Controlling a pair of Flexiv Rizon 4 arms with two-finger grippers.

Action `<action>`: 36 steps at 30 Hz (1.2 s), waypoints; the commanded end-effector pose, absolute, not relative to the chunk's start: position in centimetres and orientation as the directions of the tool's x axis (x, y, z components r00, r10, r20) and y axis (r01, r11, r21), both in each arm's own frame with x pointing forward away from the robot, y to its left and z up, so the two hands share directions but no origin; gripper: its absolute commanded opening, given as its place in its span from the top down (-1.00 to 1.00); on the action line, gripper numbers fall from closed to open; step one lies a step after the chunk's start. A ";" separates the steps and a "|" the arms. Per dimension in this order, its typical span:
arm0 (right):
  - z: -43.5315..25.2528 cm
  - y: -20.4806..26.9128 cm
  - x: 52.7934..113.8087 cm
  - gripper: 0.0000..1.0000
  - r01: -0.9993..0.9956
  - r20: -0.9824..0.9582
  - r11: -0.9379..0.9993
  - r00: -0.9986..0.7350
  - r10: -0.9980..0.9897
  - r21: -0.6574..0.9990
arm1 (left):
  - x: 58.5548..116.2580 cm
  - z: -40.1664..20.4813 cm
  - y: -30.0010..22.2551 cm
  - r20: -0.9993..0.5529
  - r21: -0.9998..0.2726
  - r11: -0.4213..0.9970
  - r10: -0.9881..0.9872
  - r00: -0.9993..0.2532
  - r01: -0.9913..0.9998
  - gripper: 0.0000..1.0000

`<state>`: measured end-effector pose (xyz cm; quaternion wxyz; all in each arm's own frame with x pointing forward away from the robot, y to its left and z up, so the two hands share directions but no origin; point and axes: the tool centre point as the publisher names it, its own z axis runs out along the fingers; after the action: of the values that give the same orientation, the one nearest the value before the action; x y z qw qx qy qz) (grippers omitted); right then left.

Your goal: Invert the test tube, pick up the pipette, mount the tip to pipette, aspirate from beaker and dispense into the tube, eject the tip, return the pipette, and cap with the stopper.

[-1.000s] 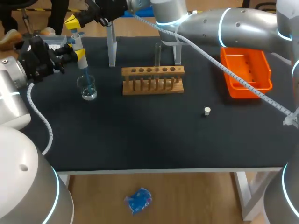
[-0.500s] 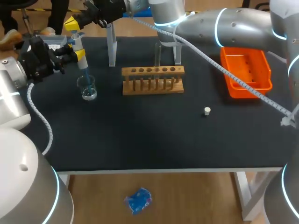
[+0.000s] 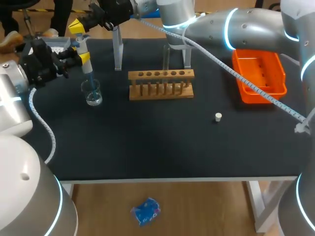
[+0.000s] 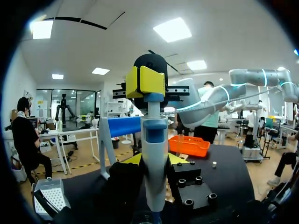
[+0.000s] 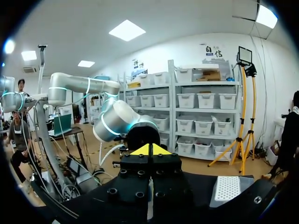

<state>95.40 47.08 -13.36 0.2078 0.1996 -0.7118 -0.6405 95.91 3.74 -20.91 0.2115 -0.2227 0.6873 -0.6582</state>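
My left gripper (image 3: 81, 55) is shut on the white and blue pipette (image 3: 84, 54), which it holds upright at the table's far left. The pipette's blue tip (image 3: 91, 81) dips into the glass beaker (image 3: 92, 93). My right arm reaches across, and its shut gripper (image 3: 76, 24) sits on top of the pipette's plunger. In the left wrist view the pipette (image 4: 154, 158) stands between my fingers, with the right gripper's yellow tips (image 4: 145, 80) on its head. A clear test tube (image 3: 166, 58) stands upright at the wooden rack (image 3: 161, 83). The white stopper (image 3: 218, 117) lies on the mat.
An orange tray (image 3: 258, 73) sits at the far right. Two grey stand posts (image 3: 117, 49) rise behind the rack. A tip box (image 3: 58, 45) rests at the far left edge, also in the right wrist view as the tip box (image 5: 227, 187).
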 end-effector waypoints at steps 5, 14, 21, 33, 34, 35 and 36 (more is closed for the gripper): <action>-14.4 47.1 95.8 1.00 -0.007 0.050 0.100 -0.830 -0.556 0.995 | 95.9 -20.6 3.7 0.001 -0.999 0.033 -0.585 -0.811 -0.025 1.00; -15.0 47.0 95.7 1.00 0.008 0.064 0.103 -0.830 -0.554 0.995 | 95.9 -20.6 3.7 0.001 -0.999 0.033 -0.585 -0.811 -0.025 1.00; -15.3 47.0 95.6 1.00 0.017 0.075 0.108 -0.829 -0.554 0.994 | 95.9 -20.6 3.7 0.001 -0.999 0.033 -0.585 -0.811 -0.025 1.00; -15.2 47.2 95.5 1.00 0.017 0.075 0.109 -0.828 -0.556 0.994 | 95.9 -20.6 3.7 0.001 -0.999 0.033 -0.585 -0.811 -0.025 1.00; -15.2 47.2 95.5 1.00 0.016 0.075 0.109 -0.828 -0.556 0.994 | 95.9 -20.6 3.7 0.001 -0.999 0.033 -0.585 -0.811 -0.025 1.00; -15.1 47.2 95.5 1.00 0.016 0.074 0.109 -0.828 -0.556 0.994 | 95.9 -20.6 3.7 0.001 -0.999 0.033 -0.585 -0.811 -0.025 1.00; -15.1 47.2 95.6 1.00 0.015 0.073 0.109 -0.828 -0.555 0.994 | 95.9 -20.6 3.7 0.001 -0.999 0.033 -0.585 -0.811 -0.025 1.00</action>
<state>95.21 47.18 -14.66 0.2208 0.1868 -0.7106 -0.6414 95.87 3.72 -21.08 0.2119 -0.2226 0.6872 -0.6582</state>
